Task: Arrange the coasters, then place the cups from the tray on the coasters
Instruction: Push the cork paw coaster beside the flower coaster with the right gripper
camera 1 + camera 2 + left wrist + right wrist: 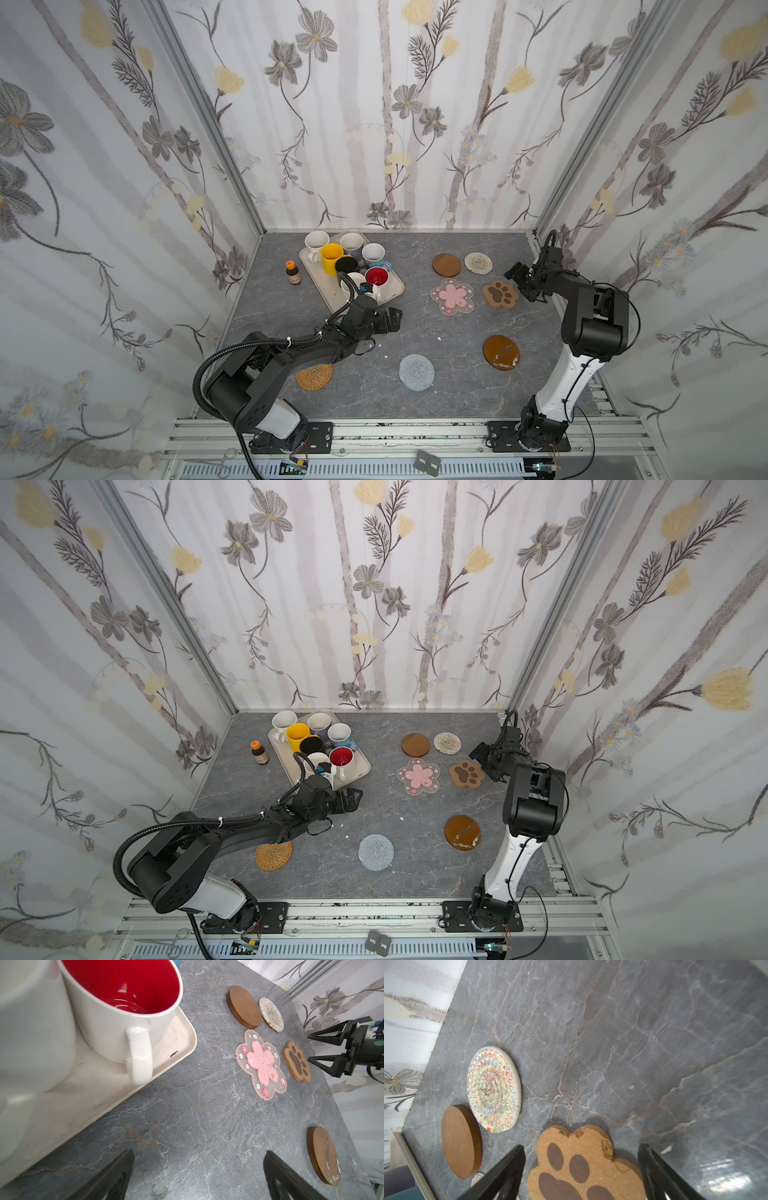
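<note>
One beige tray (pixel 394 289) lies skewed at back left of the grey table (pixel 374 399), bearing seven upright cups (pixel 331 257); the red-lined cup (pixel 116 1028) turns its handle to the tray's near edge. Left gripper (pixel 395 320) hovers empty beside that edge, jaws wide; right gripper (pixel 512 275), jaws wide, hovers beside the paw coaster (pixel 500 294). Seven flat coasters (pixel 452 296) spread rightward. The brown bottle (pixel 294 273) has a label too small to read

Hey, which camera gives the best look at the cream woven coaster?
The right wrist view: the cream woven coaster is large and unblocked, coloured zigzag stitching clear. The left wrist view shows it smaller, beside the brown wood disc. In both top views it is tiny.
</note>
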